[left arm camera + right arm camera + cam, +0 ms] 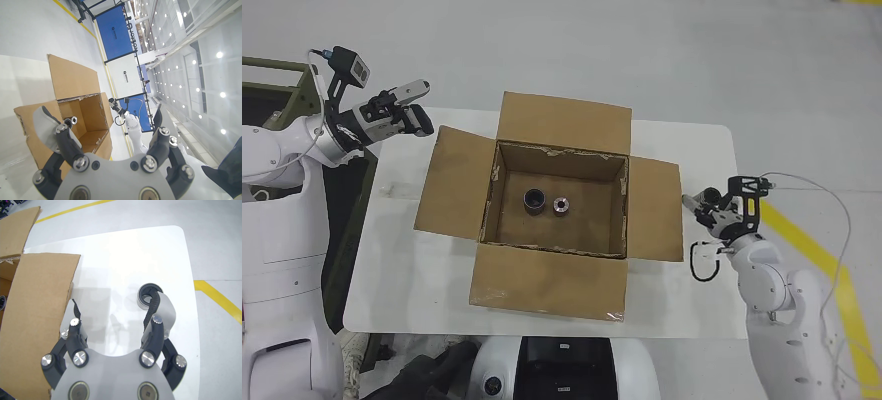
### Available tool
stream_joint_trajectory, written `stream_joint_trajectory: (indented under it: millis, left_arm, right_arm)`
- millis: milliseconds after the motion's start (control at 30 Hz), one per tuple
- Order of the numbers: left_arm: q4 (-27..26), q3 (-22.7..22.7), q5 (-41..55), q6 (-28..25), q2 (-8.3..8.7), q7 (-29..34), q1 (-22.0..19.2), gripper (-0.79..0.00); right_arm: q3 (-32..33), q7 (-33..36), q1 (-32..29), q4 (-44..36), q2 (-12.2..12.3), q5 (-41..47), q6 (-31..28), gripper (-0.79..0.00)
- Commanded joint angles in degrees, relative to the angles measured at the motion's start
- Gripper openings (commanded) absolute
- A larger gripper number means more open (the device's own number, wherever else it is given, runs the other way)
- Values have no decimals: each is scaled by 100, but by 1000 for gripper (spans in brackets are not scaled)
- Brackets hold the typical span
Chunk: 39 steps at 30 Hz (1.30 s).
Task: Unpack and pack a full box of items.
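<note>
Two small parts in box [552,285]: dark ring [534,201], silver cylinder [560,206], details unclear. Right gripper [115,296], box's 3 o'clock, jaws spread; fingertip [166,309] half-hides bearing [144,294]. Left gripper [101,109], 10 o'clock, jaws spread, empty.

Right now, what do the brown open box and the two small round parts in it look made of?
Brown open box: corrugated cardboard, matte; its torn edges show the fluting. Dark round part: probably a metal sleeve with a black core, going by the shiny rim. Smaller silvery round part: likely bare metal, going by its bright glint.
</note>
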<state>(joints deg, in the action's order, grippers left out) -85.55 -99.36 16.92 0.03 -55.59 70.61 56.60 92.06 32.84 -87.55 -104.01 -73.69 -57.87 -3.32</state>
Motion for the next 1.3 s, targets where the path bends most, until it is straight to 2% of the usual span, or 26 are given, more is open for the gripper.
stream_joint_trajectory:
  millis: [0, 467, 867, 967, 1000, 1100, 1267]
  left_arm:
    - [0, 0, 0, 0, 0, 0, 0, 0]
    - [0, 0, 0, 0, 0, 0, 0, 0]
    - [0, 0, 0, 0, 0, 0, 0, 0]
    - [0, 0, 0, 0, 0, 0, 0, 0]
    - [0, 0, 0, 0, 0, 0, 0, 0]
    - [0, 0, 0, 0, 0, 0, 0, 0]
    - [0, 0, 0, 0, 0, 0, 0, 0]
  right_arm:
    - [9, 48, 110, 156, 8, 25, 24, -31]
    - [-41, 402, 959, 1406, 61, 107, 88, -9]
    - [-234, 372, 1355, 2051, 79, 70, 156, -25]
    - [-274, 392, 1435, 2160, 84, 66, 181, -86]
    - [-284, 400, 1452, 2181, 86, 61, 180, -142]
    - [-321, 420, 1509, 2253, 92, 47, 207, -394]
    - [-372, 429, 1552, 2319, 103, -4, 282, -446]
